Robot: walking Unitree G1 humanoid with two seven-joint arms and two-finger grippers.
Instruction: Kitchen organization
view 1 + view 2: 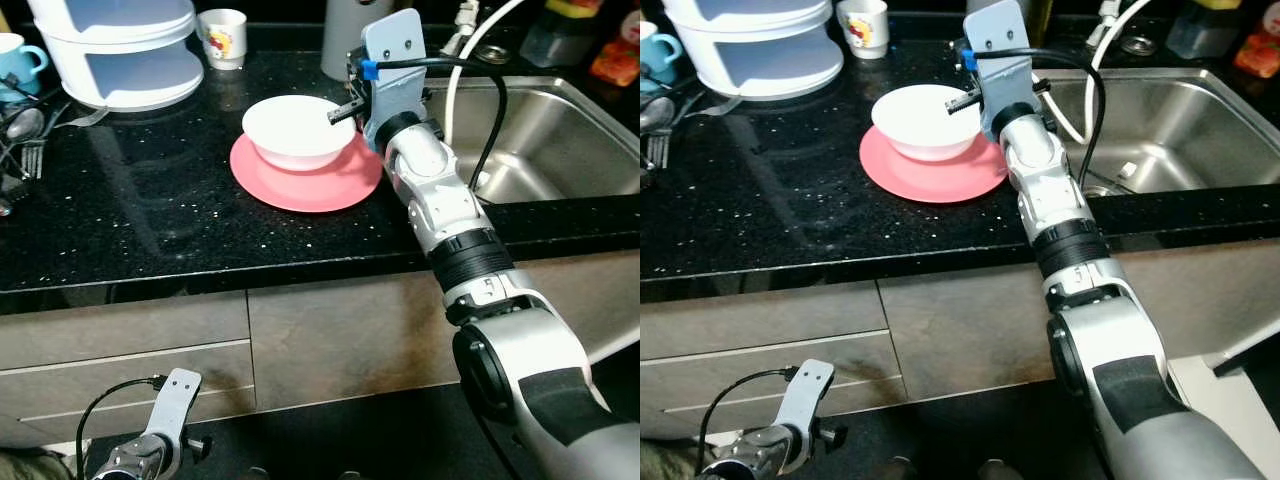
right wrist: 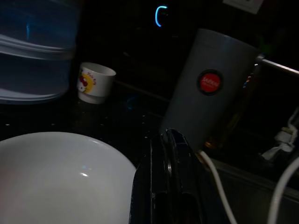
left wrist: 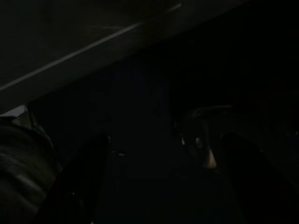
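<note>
one smooth round white bowl [image 1: 297, 130] on pink plate [image 1: 305, 184], right gripper [image 2: 167, 175] seemingly closed, empty

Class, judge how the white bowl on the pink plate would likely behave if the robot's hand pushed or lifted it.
The white bowl looks glossy, probably ceramic: likely rigid, breakable and slippery to pinch. It rests loose on the pink plate, so a sideways push from the right hand at its rim may slide it or drag the plate along.

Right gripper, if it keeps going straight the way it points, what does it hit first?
Probably the tall grey cylinder behind the bowl: the right gripper, jaws shut, points past the bowl's rim. Depth is uncertain.
</note>
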